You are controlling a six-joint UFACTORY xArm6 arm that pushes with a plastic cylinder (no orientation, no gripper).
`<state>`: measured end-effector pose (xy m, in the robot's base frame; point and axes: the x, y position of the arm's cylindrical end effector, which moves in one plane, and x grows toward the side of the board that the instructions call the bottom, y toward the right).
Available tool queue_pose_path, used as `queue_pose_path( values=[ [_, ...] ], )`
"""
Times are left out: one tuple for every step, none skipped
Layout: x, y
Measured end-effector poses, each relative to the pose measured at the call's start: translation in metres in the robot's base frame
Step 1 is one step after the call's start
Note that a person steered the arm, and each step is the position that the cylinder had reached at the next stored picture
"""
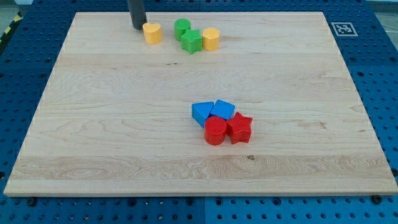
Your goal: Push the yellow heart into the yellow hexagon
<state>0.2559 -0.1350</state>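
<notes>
The yellow heart [152, 32] lies near the view's top, left of centre. The yellow hexagon [211, 38] lies to its right, apart from it. Between them sit a green round block [182, 27] and a green star [192, 42], and the star touches the hexagon's left side. My tip [137, 27] stands just left of the yellow heart, touching or nearly touching its upper left edge.
A cluster lies right of the board's centre: two blue blocks [201, 112] [222, 110] above a red round block [216, 131] and a red star [239, 128]. The wooden board [93, 124] lies on a blue pegboard. A marker tag [344, 28] sits at the view's top right.
</notes>
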Motion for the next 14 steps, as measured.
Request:
queue_pose_path(
  values=[
    [0.030, 0.016],
    [0.038, 0.026],
    [0.033, 0.017],
    [0.031, 0.029],
    [0.046, 0.061],
    [0.079, 0.092],
    [0.085, 0.091],
    [0.086, 0.091],
    [0.088, 0.115],
    [0.098, 0.117],
    [0.126, 0.115],
    [0.139, 0.131],
    [0.132, 0.144],
    [0.143, 0.134]
  ],
)
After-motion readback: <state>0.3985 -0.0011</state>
